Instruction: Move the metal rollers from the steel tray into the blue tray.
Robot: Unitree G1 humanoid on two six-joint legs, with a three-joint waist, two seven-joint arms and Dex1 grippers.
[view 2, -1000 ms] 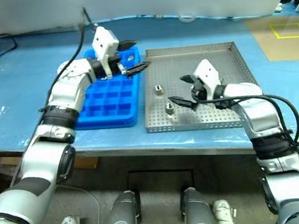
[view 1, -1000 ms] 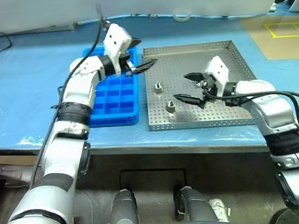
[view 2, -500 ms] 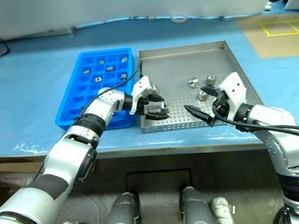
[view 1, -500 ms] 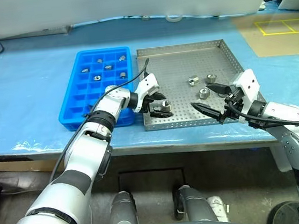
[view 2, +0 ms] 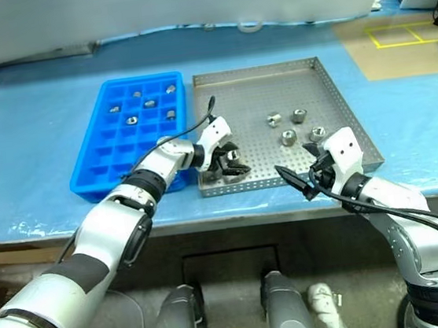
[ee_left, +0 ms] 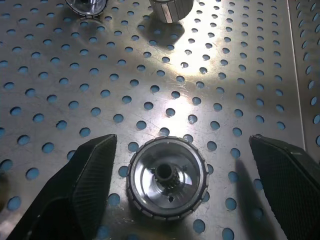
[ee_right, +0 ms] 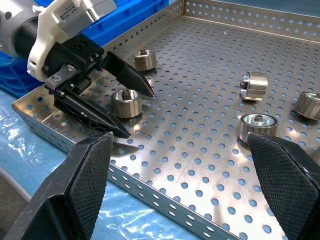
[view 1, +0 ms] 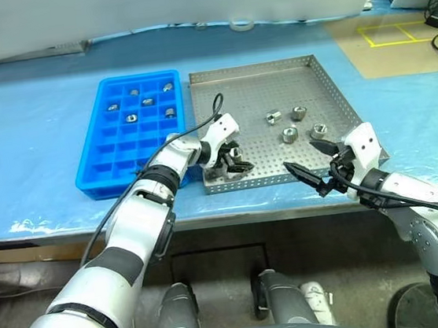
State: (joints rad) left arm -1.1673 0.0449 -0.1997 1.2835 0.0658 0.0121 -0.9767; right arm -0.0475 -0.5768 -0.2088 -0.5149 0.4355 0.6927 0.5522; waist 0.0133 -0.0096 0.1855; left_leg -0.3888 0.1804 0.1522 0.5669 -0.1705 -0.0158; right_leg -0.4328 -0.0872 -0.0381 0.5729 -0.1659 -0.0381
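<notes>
Lowered since before, left tool stands apart around one roller, untouched, on the steel tray.

Head cameras look down over the perforated silver steel tray; both close wrist cameras share its floor.

Blue-covered table — yellow floor tape at far right.

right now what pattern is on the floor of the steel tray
The steel tray floor is shiny silver, perforated with regular rows of small round holes; clearest in the left wrist view.
</notes>
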